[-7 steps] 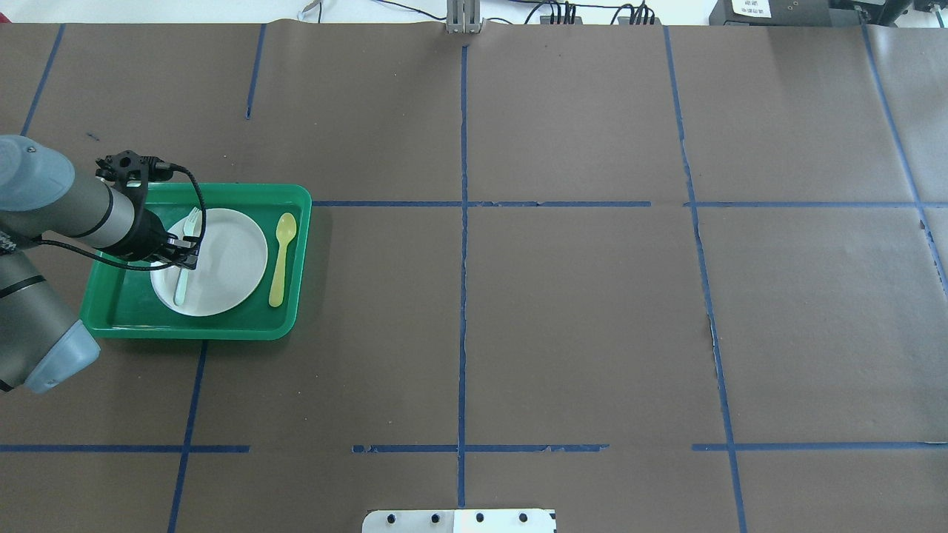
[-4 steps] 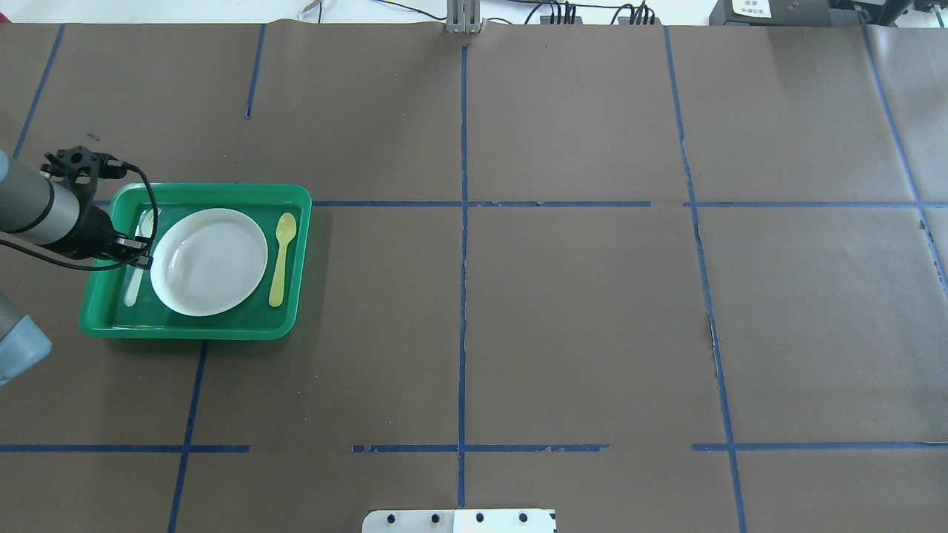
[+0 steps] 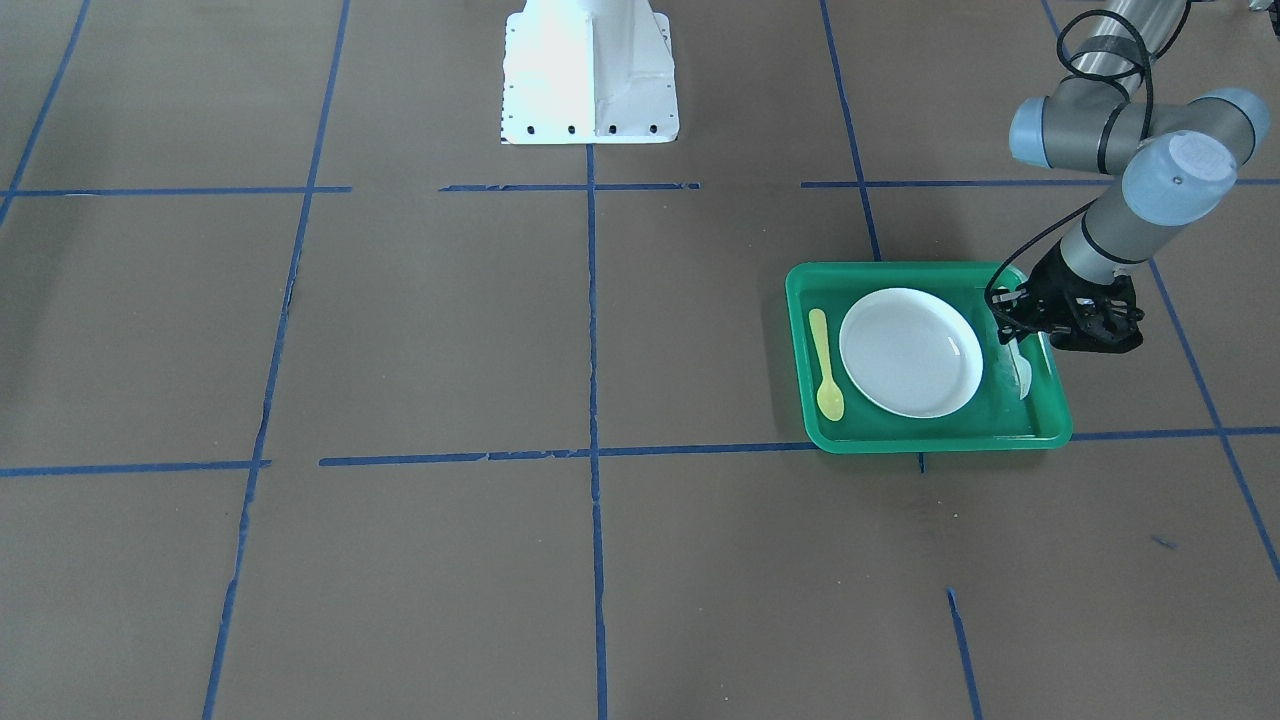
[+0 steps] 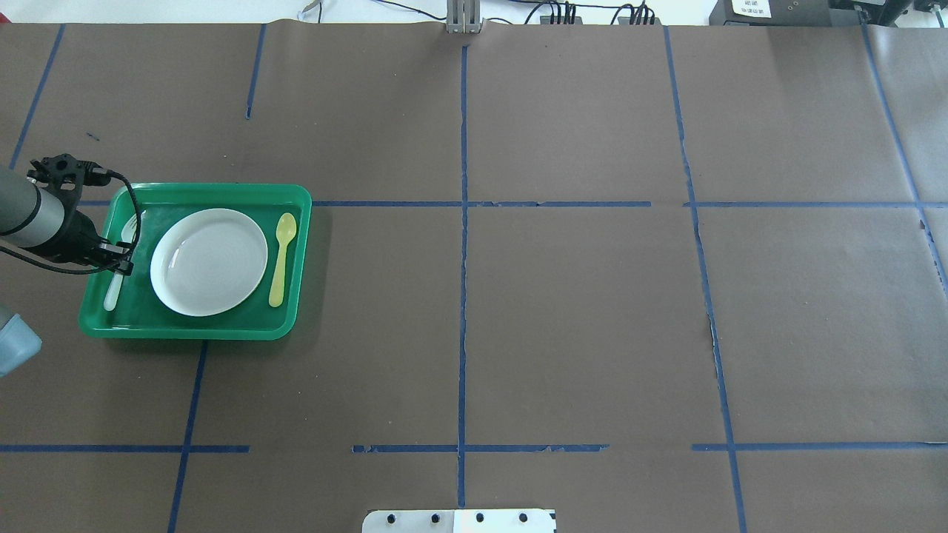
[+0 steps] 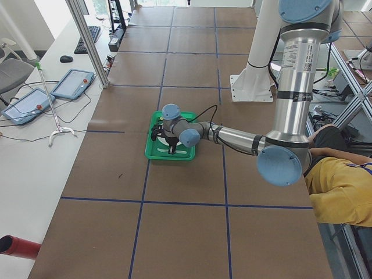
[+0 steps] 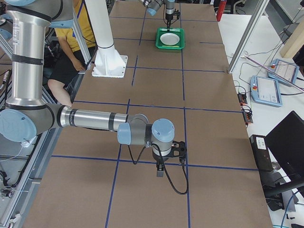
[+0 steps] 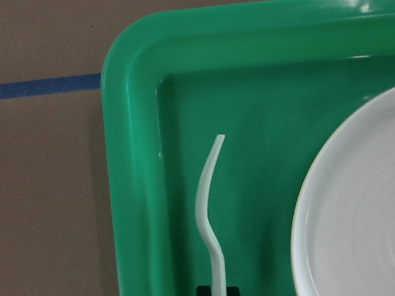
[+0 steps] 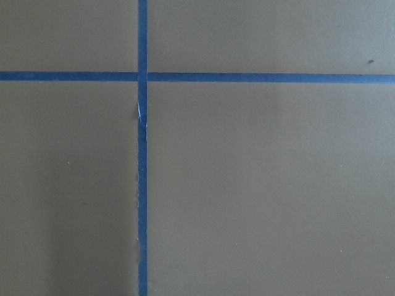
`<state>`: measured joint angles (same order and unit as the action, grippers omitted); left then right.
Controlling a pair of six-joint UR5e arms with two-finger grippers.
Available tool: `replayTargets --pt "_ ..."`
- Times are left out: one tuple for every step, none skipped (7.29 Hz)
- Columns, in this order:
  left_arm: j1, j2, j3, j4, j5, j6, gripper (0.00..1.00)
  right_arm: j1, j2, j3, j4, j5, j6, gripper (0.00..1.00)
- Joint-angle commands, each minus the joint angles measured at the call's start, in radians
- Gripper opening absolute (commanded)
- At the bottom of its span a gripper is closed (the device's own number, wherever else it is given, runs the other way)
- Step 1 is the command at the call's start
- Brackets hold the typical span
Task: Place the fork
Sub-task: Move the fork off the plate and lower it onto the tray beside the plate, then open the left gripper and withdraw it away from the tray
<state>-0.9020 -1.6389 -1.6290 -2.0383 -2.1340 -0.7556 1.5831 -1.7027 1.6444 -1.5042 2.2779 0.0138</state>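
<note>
The pale fork (image 4: 118, 260) is in my left gripper (image 4: 123, 256), which is shut on its middle. The fork is over the strip of the green tray (image 4: 192, 329) between the white plate (image 4: 209, 260) and the tray's left wall. I cannot tell if it touches the tray floor. In the left wrist view the fork's curved tined end runs along the tray wall (image 7: 123, 154), with the plate (image 7: 352, 222) to its right. In the front view the fork (image 3: 1022, 376) shows below the gripper (image 3: 1012, 328). My right gripper (image 6: 160, 171) shows only in the right side view; I cannot tell its state.
A yellow spoon (image 4: 281, 259) lies in the tray on the plate's right side. The table is covered in brown paper with blue tape lines (image 4: 463, 222). The robot's white base plate (image 3: 590, 70) stands at the table's near edge. The right wrist view shows only paper and tape (image 8: 142, 154).
My left gripper has carried the fork to the left, from over the plate's left edge to the tray strip left of the plate. The right arm has not visibly moved.
</note>
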Motion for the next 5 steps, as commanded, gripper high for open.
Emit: replayTargets --pt "-0.004 -0.001 -0.005 -0.003 -0.001 0.004 0.99 0.000 0.000 0.000 -0.001 0.000 0.000 1.00" --pt "-0.039 0.001 -0.015 -0.002 -0.004 0.002 1.00 0.000 0.000 0.000 -0.001 0.000 0.000 1.00" --pt "-0.105 0.011 -0.028 0.004 -0.017 0.015 1.00 0.000 0.000 0.000 -0.001 0.000 -0.001 1.00" --pt "-0.191 0.019 -0.029 0.010 -0.052 0.103 1.00 0.000 0.000 0.000 -0.001 0.000 0.000 1.00" --pt "-0.298 0.052 -0.029 0.064 -0.073 0.289 1.00 0.000 0.000 0.000 0.001 0.000 0.000 1.00"
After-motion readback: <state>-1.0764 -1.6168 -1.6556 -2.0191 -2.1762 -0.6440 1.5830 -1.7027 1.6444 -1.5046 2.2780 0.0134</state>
